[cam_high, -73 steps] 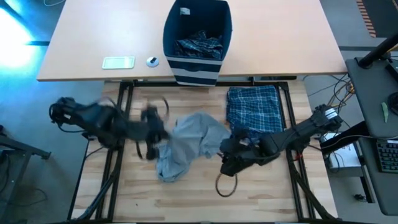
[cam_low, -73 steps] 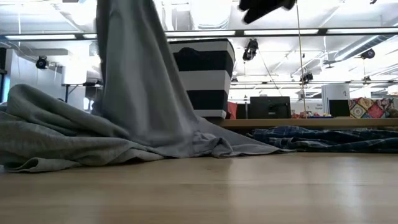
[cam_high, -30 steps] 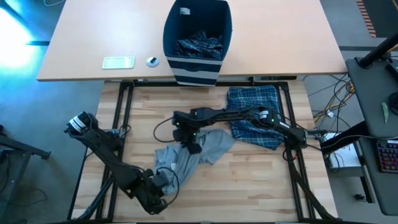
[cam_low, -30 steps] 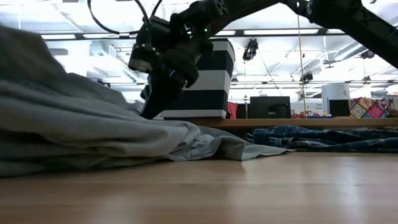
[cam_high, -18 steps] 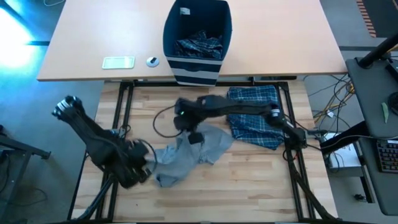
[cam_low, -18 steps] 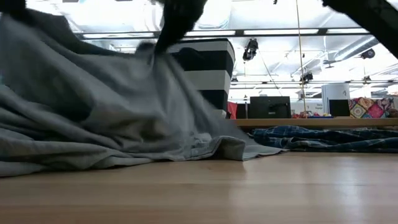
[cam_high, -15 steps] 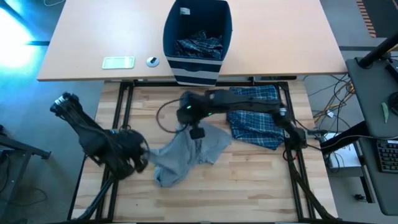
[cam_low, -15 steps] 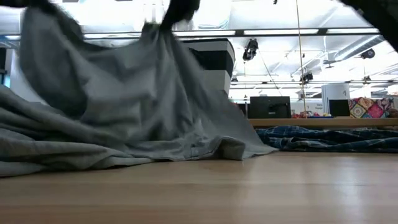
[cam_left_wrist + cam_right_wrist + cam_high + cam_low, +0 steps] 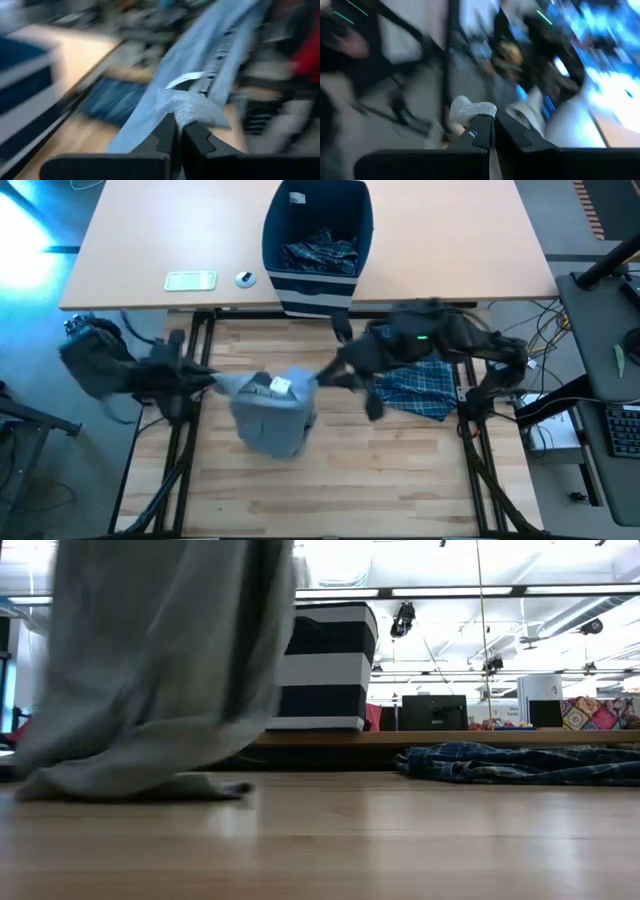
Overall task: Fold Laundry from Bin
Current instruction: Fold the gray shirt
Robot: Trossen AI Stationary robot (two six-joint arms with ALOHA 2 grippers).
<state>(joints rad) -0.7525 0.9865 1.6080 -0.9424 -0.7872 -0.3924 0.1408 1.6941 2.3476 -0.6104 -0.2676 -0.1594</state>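
Observation:
A grey pair of shorts hangs between my two grippers above the middle of the wooden table. My left gripper (image 9: 213, 383) is shut on its left upper end and my right gripper (image 9: 322, 378) on its right upper end. In the low view the shorts fall as a curtain, and their lower end (image 9: 130, 785) rests on the table. A blue plaid garment (image 9: 412, 375) lies flat at the table's right, partly under my right arm. The navy striped bin (image 9: 318, 285) stands on the far desk with more plaid laundry (image 9: 320, 252) inside. My left gripper pinches a bunched fold of the shorts' upper edge (image 9: 192, 111) between its two shut fingers, which point about level. The cloth runs taut from there toward my other gripper. My right gripper pinches a small bunch of the grey cloth (image 9: 472, 109) between its shut fingers, also pointing about level. The shorts hang below both holds.
A pale flat card (image 9: 190, 280) and a small round thing (image 9: 245, 278) lie on the far desk, left of the bin. The plaid garment (image 9: 510, 762) spreads along the table's right side. Bare wood shows at the table's near side.
Both grippers have gone up fast with the grey shorts. My left one has also come from the near edge toward the far left. The shorts have gone from a crumpled heap on the table to a hanging sheet with only their lower end on the wood.

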